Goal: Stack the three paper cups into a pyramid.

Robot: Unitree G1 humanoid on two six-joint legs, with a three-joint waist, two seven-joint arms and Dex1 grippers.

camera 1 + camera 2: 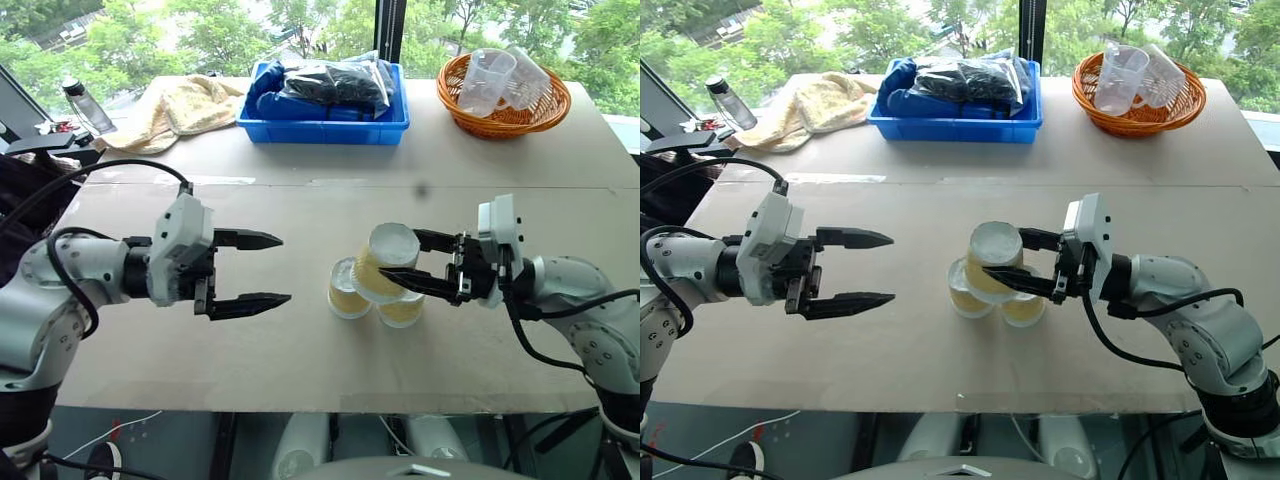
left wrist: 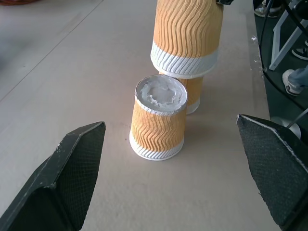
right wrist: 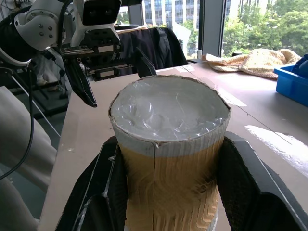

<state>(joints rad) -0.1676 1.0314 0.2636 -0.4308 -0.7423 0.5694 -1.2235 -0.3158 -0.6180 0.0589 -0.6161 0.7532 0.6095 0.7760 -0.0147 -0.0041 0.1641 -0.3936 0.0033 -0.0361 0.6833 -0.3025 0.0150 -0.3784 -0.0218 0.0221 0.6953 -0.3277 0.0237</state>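
Observation:
Two paper cups stand upside down, side by side, on the brown table: one on the left (image 1: 345, 292) and one on the right (image 1: 402, 311). The third paper cup (image 1: 386, 260) is also base-up and hangs over the gap between them, tilted a little. My right gripper (image 1: 400, 255) is shut on its ribbed sides, reaching in from the right. The left wrist view shows the held cup's rim (image 2: 183, 60) just above the rear cup (image 2: 194, 92); whether they touch I cannot tell. My left gripper (image 1: 284, 268) stands open and empty, to the left of the cups.
A blue bin (image 1: 325, 128) with dark bags sits at the back centre. A wicker basket (image 1: 503, 118) holding clear plastic cups is at the back right. A yellow towel (image 1: 178, 105) and a bottle (image 1: 86, 102) lie at the back left.

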